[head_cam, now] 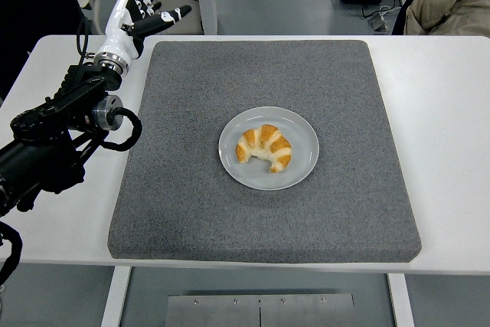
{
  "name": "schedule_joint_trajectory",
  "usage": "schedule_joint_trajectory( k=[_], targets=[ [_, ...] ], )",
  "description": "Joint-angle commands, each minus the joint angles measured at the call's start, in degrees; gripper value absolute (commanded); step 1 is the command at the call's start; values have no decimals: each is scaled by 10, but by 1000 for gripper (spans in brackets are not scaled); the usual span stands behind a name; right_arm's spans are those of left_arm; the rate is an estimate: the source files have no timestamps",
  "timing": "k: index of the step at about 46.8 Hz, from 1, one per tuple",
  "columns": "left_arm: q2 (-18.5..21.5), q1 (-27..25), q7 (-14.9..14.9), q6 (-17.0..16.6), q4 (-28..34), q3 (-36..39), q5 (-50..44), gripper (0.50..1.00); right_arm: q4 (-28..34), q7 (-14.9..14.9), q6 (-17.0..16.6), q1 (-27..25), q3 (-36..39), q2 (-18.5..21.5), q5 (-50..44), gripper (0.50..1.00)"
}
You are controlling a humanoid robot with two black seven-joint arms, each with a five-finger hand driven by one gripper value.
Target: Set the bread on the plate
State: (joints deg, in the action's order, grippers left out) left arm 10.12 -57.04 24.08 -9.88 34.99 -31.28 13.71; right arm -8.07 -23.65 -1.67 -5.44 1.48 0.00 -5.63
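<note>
Head view: curved glazed croissant [264, 148] on smooth round plate [302, 165]; left hand [130, 11] empty, fingers splayed.

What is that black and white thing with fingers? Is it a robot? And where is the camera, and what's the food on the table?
Yes, it is a robot. The camera sits high up on the robot, like its eyes, looking down over a white table. The black arm coming in from the left ends in the robot's left hand, white and black, with five fingers spread open. It holds nothing and is raised near the table's far left corner. The other arm is out of the picture. On the table lies a grey mat. In the middle of it is a round plate, and on the plate rests a croissant.
</note>
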Motion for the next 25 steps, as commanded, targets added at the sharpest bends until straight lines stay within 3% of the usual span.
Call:
schedule_joint_trajectory(
  k=[1, 16, 25],
  targets=[
    [-19, -1, 0, 2, -33, -15, -1, 969, 0, 0, 0, 0, 0, 0, 0, 1000],
    [-48, 0, 0, 11, -52, -83, -54, 969, -7, 0, -3, 0, 0, 0, 0, 1000],
    [-50, 0, 0, 54, -77, -84, -79, 969, -6, 0, -3, 3, 0, 0, 0, 1000]
  ],
)
